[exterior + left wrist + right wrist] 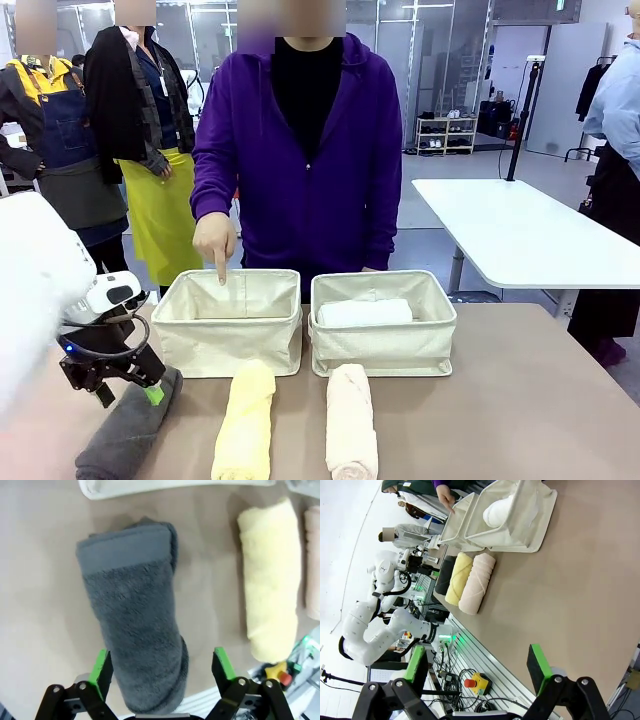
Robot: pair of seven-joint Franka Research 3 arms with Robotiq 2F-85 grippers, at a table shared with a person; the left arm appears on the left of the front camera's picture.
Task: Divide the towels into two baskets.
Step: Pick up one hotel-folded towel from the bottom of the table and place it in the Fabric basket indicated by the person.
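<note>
We've got the left pincer (162, 664) spread wide over the dark grey towel (131, 610), near-left on the surface (520, 400). We'd drop straight, pinch mid-roll, then carry it to the left basket (235, 340) the person's hand (214, 240) points into.

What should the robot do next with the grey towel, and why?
Probably lower the left gripper and close on the dark grey towel: its open jaws hang above the roll's near end, one each side. The person's hand points into the left basket; the white towel lies in the right basket.
</note>
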